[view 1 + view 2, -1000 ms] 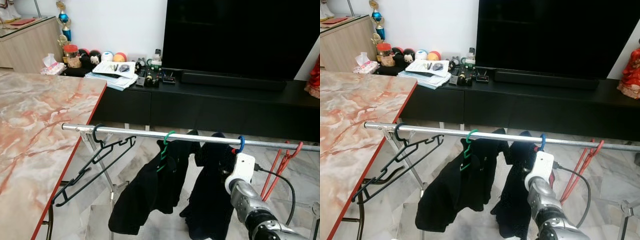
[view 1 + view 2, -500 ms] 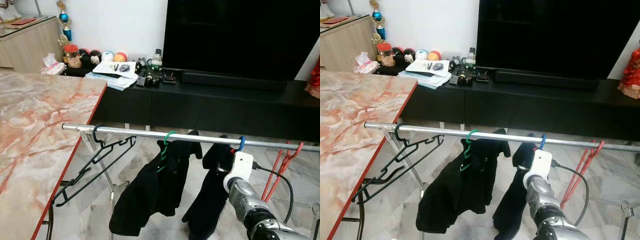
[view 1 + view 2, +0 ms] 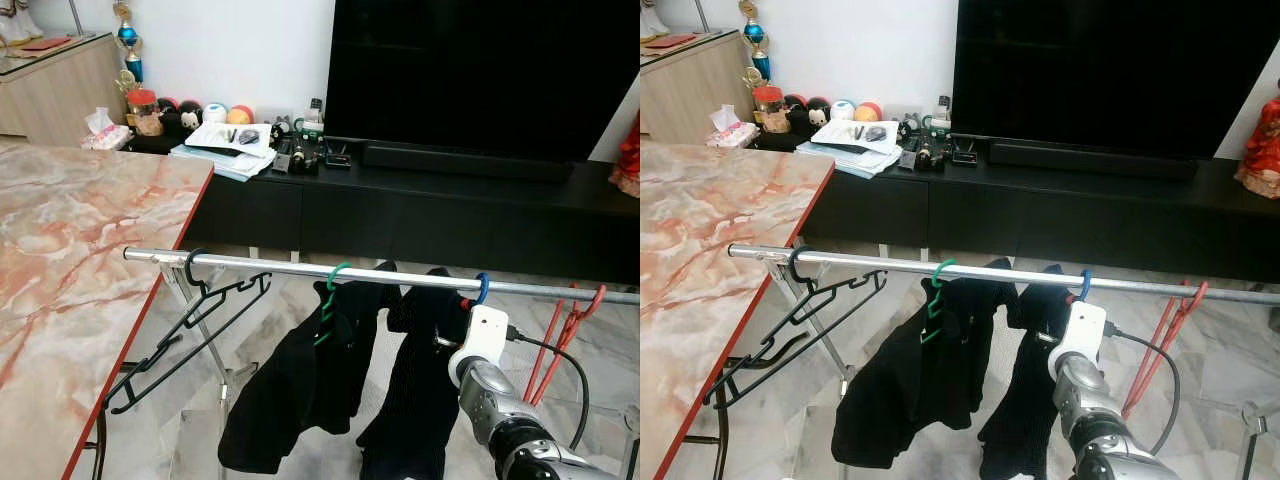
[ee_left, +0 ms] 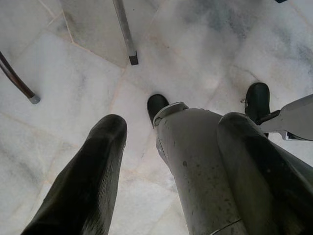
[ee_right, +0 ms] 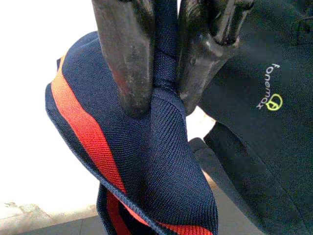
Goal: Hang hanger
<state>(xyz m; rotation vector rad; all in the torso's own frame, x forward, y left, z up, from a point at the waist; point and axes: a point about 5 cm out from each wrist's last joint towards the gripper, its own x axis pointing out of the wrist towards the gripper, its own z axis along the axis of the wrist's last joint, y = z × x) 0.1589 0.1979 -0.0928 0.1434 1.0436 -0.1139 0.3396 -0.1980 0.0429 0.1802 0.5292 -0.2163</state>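
Right wrist view: right gripper (image 5: 164, 93) jaws pinch the navy garment (image 5: 161, 161) over pale marble floor (image 3: 200, 440); left's spread.

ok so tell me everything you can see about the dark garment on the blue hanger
The dark garment hangs from a blue hanger hooked over the metal rail, beside another dark piece on a green hanger. Close up it is navy ribbed knit with a red stripe near its edge. The right end effector is shut on a fold of it, and its lower part hangs below the rail.
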